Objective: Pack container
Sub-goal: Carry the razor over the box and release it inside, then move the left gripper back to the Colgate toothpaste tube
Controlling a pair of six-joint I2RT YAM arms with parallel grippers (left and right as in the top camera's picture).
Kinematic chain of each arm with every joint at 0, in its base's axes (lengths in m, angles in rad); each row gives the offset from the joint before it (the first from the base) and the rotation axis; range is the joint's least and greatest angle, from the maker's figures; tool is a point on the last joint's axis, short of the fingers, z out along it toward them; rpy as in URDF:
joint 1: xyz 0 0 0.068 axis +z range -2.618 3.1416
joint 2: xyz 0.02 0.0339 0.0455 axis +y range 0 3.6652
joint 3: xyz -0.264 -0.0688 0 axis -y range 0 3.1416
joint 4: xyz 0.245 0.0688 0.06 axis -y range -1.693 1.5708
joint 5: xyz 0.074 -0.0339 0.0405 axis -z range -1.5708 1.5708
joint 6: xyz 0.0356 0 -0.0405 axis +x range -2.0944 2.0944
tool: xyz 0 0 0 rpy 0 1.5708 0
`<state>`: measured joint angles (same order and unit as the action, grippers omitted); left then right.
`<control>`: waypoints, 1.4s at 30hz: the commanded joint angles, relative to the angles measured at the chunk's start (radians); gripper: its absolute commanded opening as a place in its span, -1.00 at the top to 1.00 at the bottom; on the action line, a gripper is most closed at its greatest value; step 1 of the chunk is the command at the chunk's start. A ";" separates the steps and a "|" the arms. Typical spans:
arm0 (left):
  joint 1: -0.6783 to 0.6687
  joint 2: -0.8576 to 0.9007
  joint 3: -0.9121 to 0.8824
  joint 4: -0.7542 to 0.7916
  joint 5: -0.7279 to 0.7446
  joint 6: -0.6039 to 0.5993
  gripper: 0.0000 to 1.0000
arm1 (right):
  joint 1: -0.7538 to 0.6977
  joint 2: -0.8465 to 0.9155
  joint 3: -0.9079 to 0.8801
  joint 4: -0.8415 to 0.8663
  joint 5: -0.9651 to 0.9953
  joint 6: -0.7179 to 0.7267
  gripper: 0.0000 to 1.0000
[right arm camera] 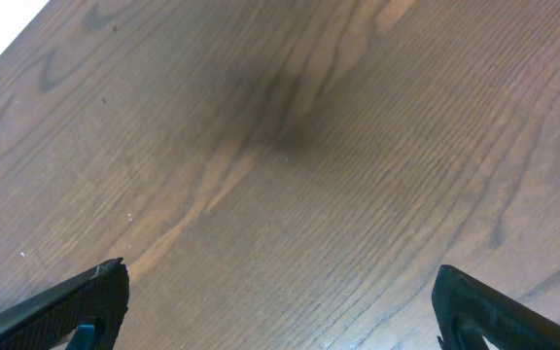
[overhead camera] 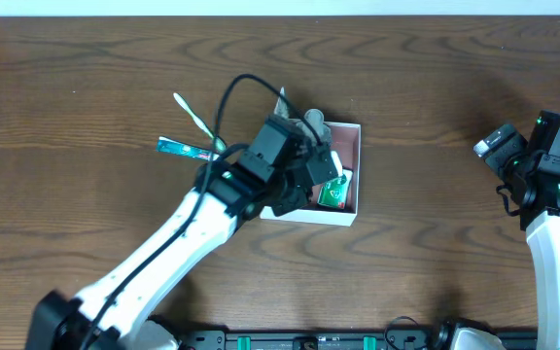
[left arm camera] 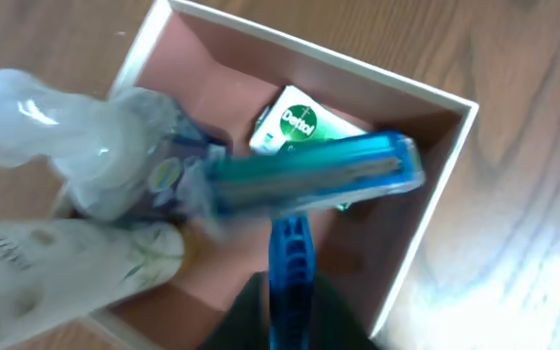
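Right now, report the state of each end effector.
Left end effector: opening, letting go of the blue razor, over the container.
Right end effector: open, holding nothing.

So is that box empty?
No: a green-and-white carton lies inside the box, bottles at its edge, a blue razor above.

One container point(overhead camera: 311, 216) at centre frame. Inside, one green-and-white carton point(overhead camera: 332, 193). Two bottles: clear bottle point(left arm camera: 58, 119), white bottle point(left arm camera: 56, 267). One blue razor point(left arm camera: 314, 173). Left of centre on the desk point(overhead camera: 455, 78), one toothbrush point(overhead camera: 194, 119) and one teal tube point(overhead camera: 185, 149).
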<state>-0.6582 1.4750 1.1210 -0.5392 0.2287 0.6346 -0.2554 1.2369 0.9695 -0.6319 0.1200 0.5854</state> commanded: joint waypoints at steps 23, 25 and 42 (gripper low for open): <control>-0.002 -0.347 0.009 -0.175 -0.005 -0.510 -0.96 | -0.006 -0.002 0.010 -0.001 0.000 0.013 -0.99; 0.003 -0.411 0.009 -0.236 -0.019 -0.510 -0.96 | -0.006 -0.002 0.010 -0.001 0.000 0.013 -0.99; 0.418 -0.388 -0.009 -0.264 -0.581 -1.425 -0.96 | -0.006 -0.002 0.010 -0.001 0.000 0.013 -0.99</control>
<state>-0.2939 1.0306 1.1206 -0.8066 -0.2714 -0.5003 -0.2554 1.2369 0.9695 -0.6319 0.1200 0.5854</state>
